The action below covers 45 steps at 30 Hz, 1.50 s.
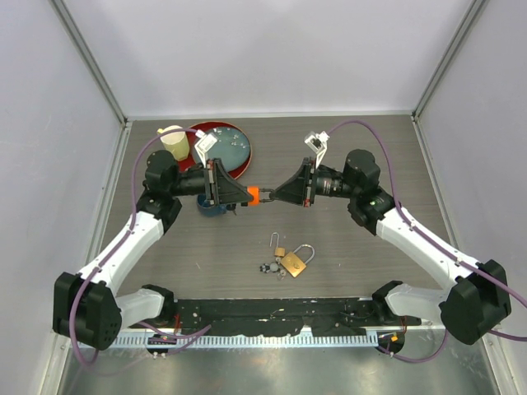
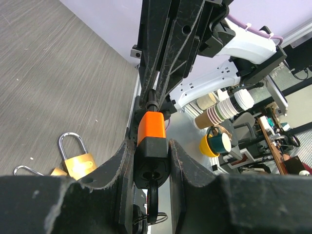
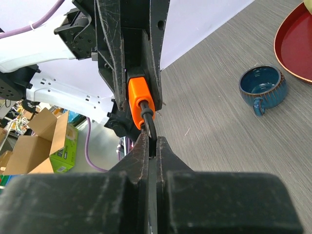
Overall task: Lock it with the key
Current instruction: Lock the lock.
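An orange-and-black padlock [image 1: 254, 195] hangs in the air between my two grippers above the table's middle. My left gripper [image 2: 152, 152] is shut on the padlock's black lower body [image 2: 152, 163]; its orange upper part [image 2: 152, 127] sticks out past the fingertips. A black key [image 2: 153, 192] with a wire ring sits in the keyhole on the padlock's underside. My right gripper [image 3: 152, 142] is shut on the padlock's black shackle [image 3: 149, 122], at the end away from the orange body [image 3: 137, 100]. In the top view the grippers meet tip to tip, the left one [image 1: 244, 196] and the right one [image 1: 268, 196].
A brass padlock [image 1: 295, 262] with loose keys [image 1: 271, 267] lies on the table near the front; it also shows in the left wrist view [image 2: 79, 163]. A blue cup [image 3: 261, 85], a red plate [image 1: 239, 152] and a cream cup [image 1: 174, 141] stand at the back left.
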### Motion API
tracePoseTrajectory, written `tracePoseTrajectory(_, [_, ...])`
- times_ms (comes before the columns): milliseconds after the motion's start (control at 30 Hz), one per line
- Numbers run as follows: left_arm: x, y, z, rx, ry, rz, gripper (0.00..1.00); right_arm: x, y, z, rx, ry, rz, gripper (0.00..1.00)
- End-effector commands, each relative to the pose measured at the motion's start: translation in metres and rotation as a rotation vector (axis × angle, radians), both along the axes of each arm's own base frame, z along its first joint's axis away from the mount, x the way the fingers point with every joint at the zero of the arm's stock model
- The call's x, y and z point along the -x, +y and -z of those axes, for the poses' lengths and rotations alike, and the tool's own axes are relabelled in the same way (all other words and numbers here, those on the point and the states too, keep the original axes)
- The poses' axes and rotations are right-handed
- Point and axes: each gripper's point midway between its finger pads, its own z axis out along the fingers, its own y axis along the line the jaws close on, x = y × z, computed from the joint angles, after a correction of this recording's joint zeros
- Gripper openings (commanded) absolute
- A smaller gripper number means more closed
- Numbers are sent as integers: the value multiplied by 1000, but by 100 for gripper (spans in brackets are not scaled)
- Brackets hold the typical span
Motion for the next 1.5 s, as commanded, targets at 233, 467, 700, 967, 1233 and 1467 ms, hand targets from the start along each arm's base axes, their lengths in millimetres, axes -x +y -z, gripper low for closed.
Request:
tracePoseTrajectory(233, [12, -8, -29, 59, -96, 74, 0, 1, 1, -11, -32, -61, -2, 2])
tracePoseTrajectory(467, [15, -12, -32, 70, -106, 87, 0, 4, 0, -13, -39, -64, -2, 1])
tracePoseTrajectory(700, [13, -24, -28, 82, -98, 100, 0, 9, 4, -18, -60, -64, -22, 2])
tracePoseTrajectory(967, [10, -40, -28, 107, -99, 119, 0, 20, 13, -21, -73, -68, -64, 1])
tracePoseTrajectory(1233, [12, -61, -22, 116, -81, 155, 0, 21, 20, -19, -58, -63, -73, 1])
tracePoseTrajectory(1467, [13, -58, -12, 77, -77, 123, 0, 6, 7, -23, -14, -102, 61, 1])
